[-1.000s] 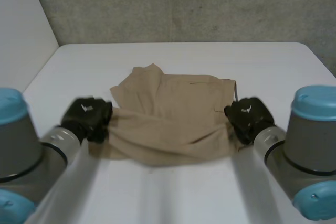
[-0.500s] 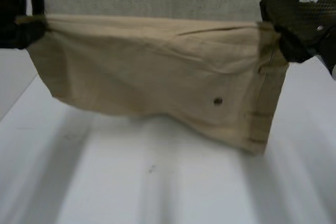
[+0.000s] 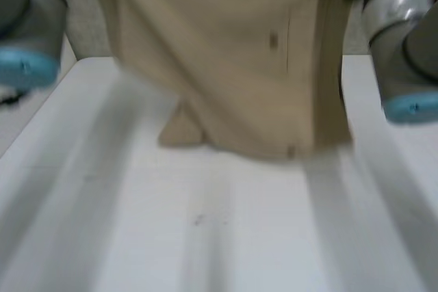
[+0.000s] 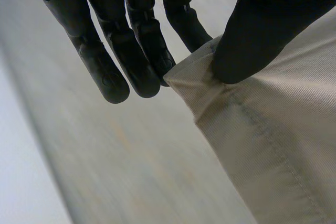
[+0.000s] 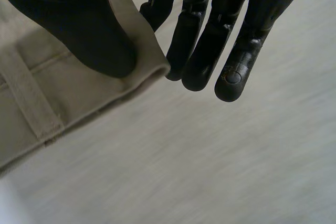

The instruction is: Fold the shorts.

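Observation:
The tan shorts (image 3: 226, 52) hang stretched between my two raised hands, and their lower end (image 3: 185, 131) hangs above the white table (image 3: 205, 237). In the left wrist view my left hand (image 4: 131, 51) pinches one top corner of the shorts (image 4: 273, 145) between thumb and fingers. In the right wrist view my right hand (image 5: 210, 40) pinches the other top corner, at the waistband with a belt loop (image 5: 31, 93), the same way. A button (image 3: 274, 40) and a seam show on the hanging cloth.
My left arm (image 3: 27, 39) and right arm (image 3: 404, 46) stand high on either side of the shorts. A grey concrete wall (image 3: 85, 25) rises behind the table. The table's left edge (image 3: 34, 121) runs close to the left arm.
Both hands have lifted the shorts from lying on the table to hanging high in the air. The cloth has unfolded downwards, with its lower end clear of the table.

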Robot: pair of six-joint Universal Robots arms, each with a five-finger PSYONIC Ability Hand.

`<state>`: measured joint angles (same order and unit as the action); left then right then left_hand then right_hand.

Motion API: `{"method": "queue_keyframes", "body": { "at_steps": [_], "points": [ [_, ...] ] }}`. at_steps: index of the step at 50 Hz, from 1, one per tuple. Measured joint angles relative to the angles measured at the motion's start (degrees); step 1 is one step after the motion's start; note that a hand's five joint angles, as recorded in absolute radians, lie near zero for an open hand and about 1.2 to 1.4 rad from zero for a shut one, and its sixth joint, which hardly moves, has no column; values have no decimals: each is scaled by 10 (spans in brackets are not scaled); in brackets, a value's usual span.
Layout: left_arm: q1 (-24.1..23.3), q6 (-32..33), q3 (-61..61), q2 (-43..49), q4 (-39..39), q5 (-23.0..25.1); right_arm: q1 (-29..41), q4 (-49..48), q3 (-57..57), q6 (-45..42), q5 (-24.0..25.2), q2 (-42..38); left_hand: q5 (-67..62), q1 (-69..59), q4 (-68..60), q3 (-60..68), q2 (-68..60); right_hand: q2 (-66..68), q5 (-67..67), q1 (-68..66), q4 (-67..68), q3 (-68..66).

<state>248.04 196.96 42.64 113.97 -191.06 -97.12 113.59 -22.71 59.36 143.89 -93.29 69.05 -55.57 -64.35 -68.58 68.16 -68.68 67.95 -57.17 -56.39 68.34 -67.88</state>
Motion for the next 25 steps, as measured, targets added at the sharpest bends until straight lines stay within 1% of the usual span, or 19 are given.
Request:
{"method": "queue_keyframes", "body": {
  "at_steps": [2, 3, 4, 5, 6, 7, 9, 12, 13, 14, 15, 16, 20, 21, 22, 24, 25],
  "points": [
    [-3, 3, -13, -17, -37, -14, 1, -35, 0, -1, -4, 10, 0, 0, 0, 0, 0, 0, 0, 0, 0, 0],
    [-4, 4, -16, -33, -63, -22, 3, -81, 4, -2, -8, 26, 0, 0, 0, 0, 0, 0, 0, 0, 0, 0],
    [-6, 6, -11, -49, -81, -29, 4, -101, 8, -3, -10, 35, 0, 0, 0, 0, 0, 0, 0, 0, 0, 0],
    [-7, 7, 0, -66, -97, -33, 5, -113, 15, -3, -10, 43, 0, 0, 0, 0, 0, 0, 0, 0, 0, 0],
    [-7, 7, 0, -66, -97, -33, 5, -113, 15, -3, -10, 43, 0, 0, 0, 0, 0, 0, 0, 0, 0, 0],
    [-7, 9, 27, -90, -113, -37, 6, -115, 25, -4, -9, 50, 0, 0, 0, 0, 0, 0, 0, 0, 0, 0],
    [-8, 9, 57, -109, -121, -38, 7, -106, 37, -4, -8, 54, 0, 0, 0, 0, 0, 0, 0, 0, 0, 0],
    [-8, 9, 155, -147, -128, -36, 12, -56, 74, -3, -4, 56, 0, 0, 0, 0, 0, 0, 0, 0, 0, 0],
    [-8, 9, 163, -150, -128, -36, 12, -50, 78, -3, -3, 56, 0, 0, 0, 0, 0, 0, 0, 0, 0, 0],
    [-8, 8, 210, -159, -127, -34, 14, -27, 95, -3, -1, 54, 0, 0, 0, 0, 0, 0, 0, 0, 0, 0],
    [-8, 8, 222, -161, -127, -33, 15, -22, 100, -2, 0, 53, 0, 0, 0, 0, 0, 0, 0, 0, 0, 0],
    [-8, 7, 265, -165, -126, -30, 17, -2, 119, -2, 4, 48, 0, 0, 0, 0, 0, 0, 0, 0, 0, 0],
    [-7, 5, 382, -163, -125, -17, 24, 29, 161, -1, 16, 24, 0, 0, 0, 0, 0, 0, 0, 0, 0, 0],
    [-7, 4, 394, -161, -125, -16, 24, 30, 164, -1, 17, 21, 0, 0, 0, 0, 0, 0, 0, 0, 0, 0],
    [-7, 3, 440, -152, -127, -10, 27, 37, 178, -2, 23, 2, 0, 0, 0, 0, 0, 0, 0, 0, 0, 0],
    [-7, 3, 478, -140, -130, -6, 29, 41, 187, -2, 27, -14, 0, 0, 0, 0, 0, 0, 0, 0, 0, 0],
    [-7, 3, 496, -130, -132, -4, 31, 47, 194, -3, 30, -37, 0, 0, 0, 0, 0, 0, -1, 0, 0, 0]
  ]
}}
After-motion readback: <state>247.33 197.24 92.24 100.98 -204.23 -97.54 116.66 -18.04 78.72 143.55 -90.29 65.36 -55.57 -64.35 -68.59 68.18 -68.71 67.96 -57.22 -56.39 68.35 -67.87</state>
